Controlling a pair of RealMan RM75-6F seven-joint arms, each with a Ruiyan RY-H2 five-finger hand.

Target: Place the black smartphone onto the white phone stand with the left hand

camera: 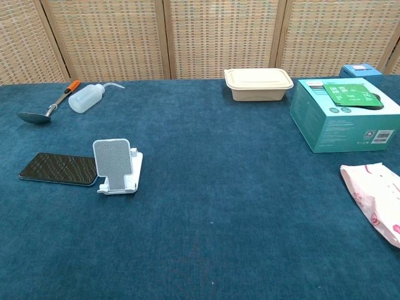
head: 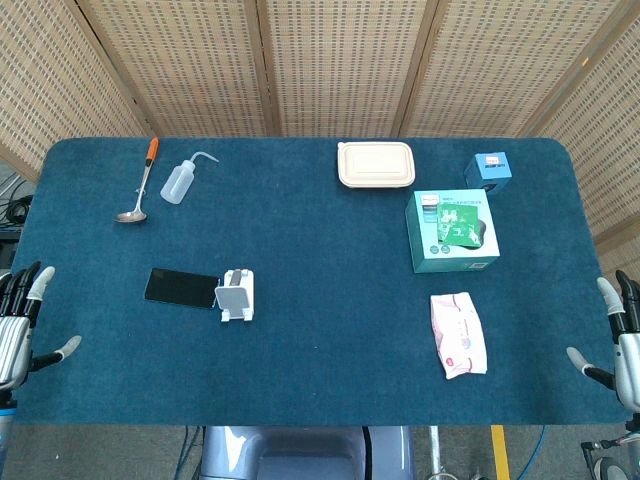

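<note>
The black smartphone lies flat on the blue table, screen up, just left of the white phone stand, almost touching it. The stand sits upright with nothing on it. My left hand hangs at the table's left edge, fingers spread and holding nothing, well left of the phone. At the right edge my right hand is likewise open and empty. Neither hand shows in the chest view.
A spoon with an orange handle and a squeeze bottle lie at the back left. A beige lunch box, small blue box and teal box stand at the back right; a pink wipes pack lies nearer.
</note>
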